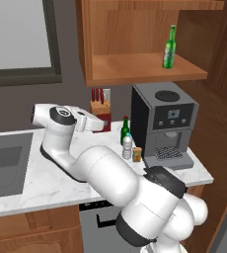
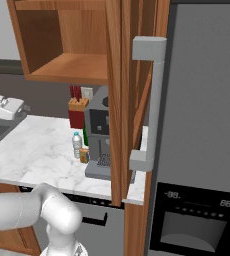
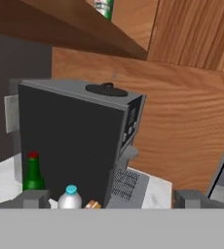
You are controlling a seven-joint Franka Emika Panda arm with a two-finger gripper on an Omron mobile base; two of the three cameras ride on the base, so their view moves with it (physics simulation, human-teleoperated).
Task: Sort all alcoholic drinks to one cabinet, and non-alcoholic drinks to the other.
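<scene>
My tool (image 1: 107, 124) hangs spread and empty above the surface (image 1: 46, 178). The dark green bottle (image 1: 125, 130) and water bottle (image 1: 128, 147) stand beside the coffee machine (image 1: 165, 123). Glass looks heavy, slick, breakable; I'd grip its body.

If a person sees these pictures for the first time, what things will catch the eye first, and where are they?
The big white robot arm fills the foreground, its open hand raised above the marble counter. A bright green beer bottle stands alone on the shelf of the open wooden wall cabinet. Below, beside the dark coffee machine, a darker green bottle with a red cap and a small water bottle wait on the counter.
</scene>
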